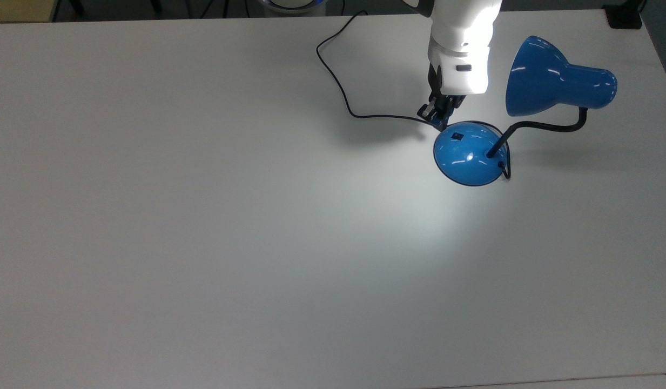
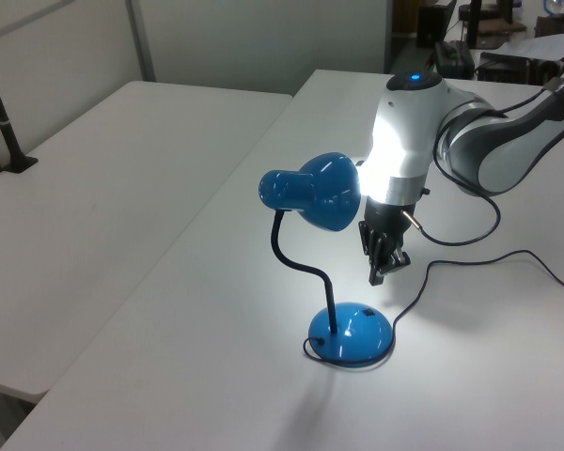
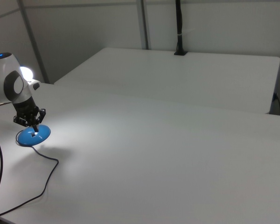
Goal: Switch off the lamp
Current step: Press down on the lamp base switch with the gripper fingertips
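One lamp (image 1: 469,154) — lit — one hand (image 1: 437,120) above its base, shut and empty.

Work surface: white table (image 1: 203,243), matt, with one bright pool of light (image 1: 435,216) on it in the top view, the rest in even grey shade. In the left view a second white table (image 2: 103,197) stands alongside, a narrow gap between the two; a black post (image 2: 2,122) is clamped at its far edge. The right view shows the same second table (image 3: 186,77) beyond the first, with a black post (image 3: 178,25) rising at its far side. Walls pale grey panels (image 3: 84,32) with metal uprights (image 3: 142,23). Dark clutter (image 2: 489,38) fills the left view's upper right corner
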